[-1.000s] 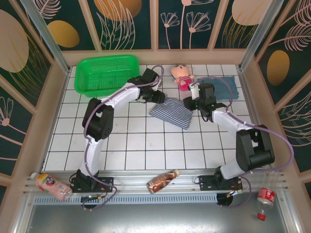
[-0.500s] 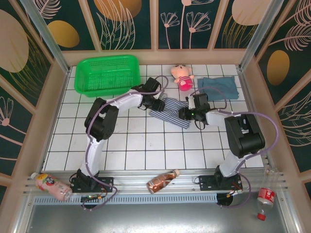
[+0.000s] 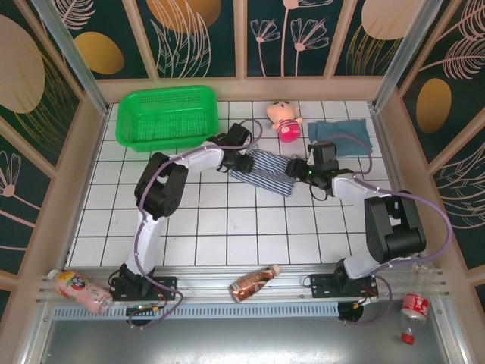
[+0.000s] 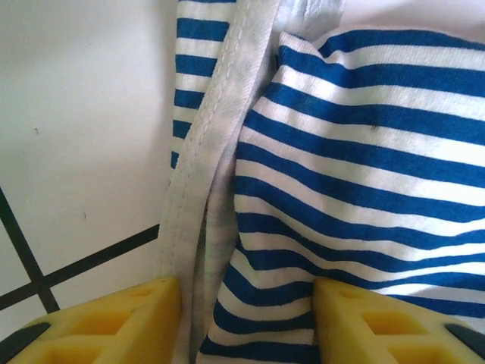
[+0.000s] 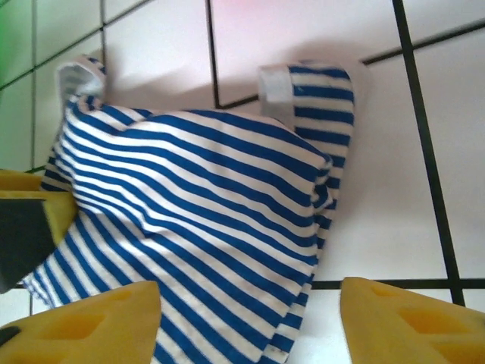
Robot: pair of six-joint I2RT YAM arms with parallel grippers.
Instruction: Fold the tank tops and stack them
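- the striped tank top [image 3: 270,171] lies folded into a compact wedge on the white tiled table [image 3: 227,227], toward its far side and between the two arms; the wrist views show both shoulder straps [image 5: 274,82] sticking out at one end.
- the teal tank top [image 3: 341,136] sits apart at the far right, already in a flat rectangle, just right of the pink doll [image 3: 283,120].
- left gripper [image 3: 244,162] hovers low over the strap edge, its yellow fingers [image 4: 144,318] set apart either side of the white binding [image 4: 198,189], nothing visibly pinched.
- right gripper [image 5: 250,296] stands wide over the opposite corner, cloth lying loose between its jaws.
- the jersey looks light, limp and stretchy: it should sag and unfold if lifted by one point.
- best hold is likely two corners of the folded bundle at once, pinching through all layers near the hem, not by the thin straps.
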